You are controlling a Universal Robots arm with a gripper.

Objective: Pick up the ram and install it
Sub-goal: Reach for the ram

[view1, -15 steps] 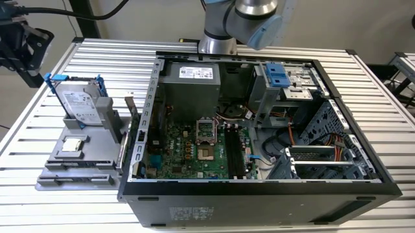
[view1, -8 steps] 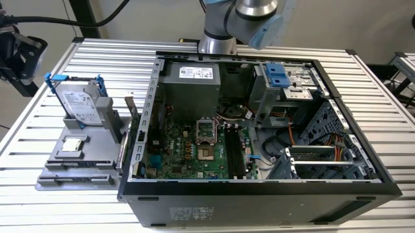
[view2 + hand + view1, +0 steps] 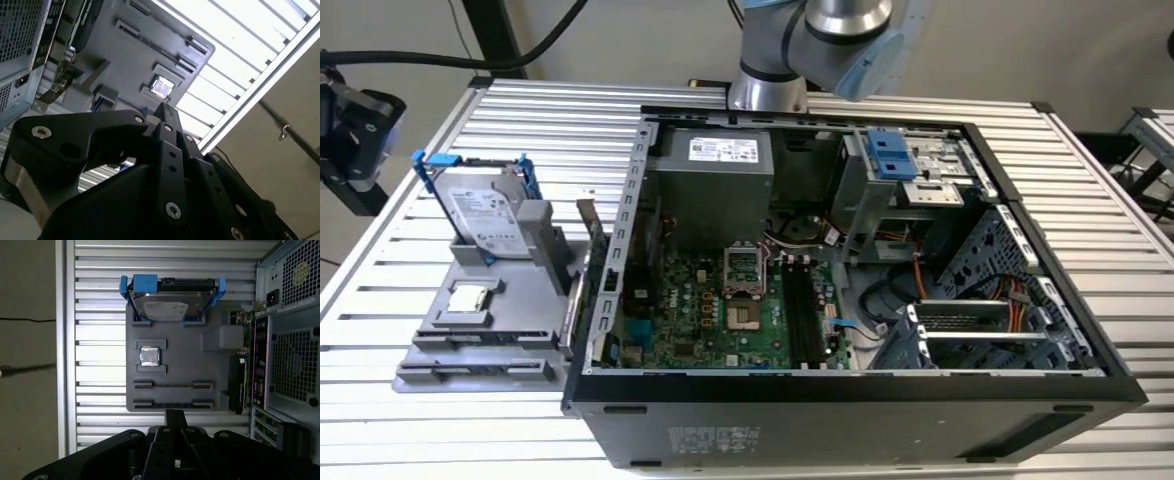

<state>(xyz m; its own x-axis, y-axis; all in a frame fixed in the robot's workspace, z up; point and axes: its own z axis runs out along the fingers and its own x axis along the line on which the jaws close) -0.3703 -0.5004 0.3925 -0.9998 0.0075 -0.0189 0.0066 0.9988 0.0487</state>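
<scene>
first wrist view: tool (image 3: 175,414) pinched closed, holding nothing, at grey tray (image 3: 180,347) edge.

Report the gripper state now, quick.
Gripper: closed, fingertips together, holding nothing.

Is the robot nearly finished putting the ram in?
Nothing looks done yet. The gripper is shut and empty, near the gray tray. What looks like the ram lies in a slot of that tray, untouched. Picking up and installing are left.
</scene>
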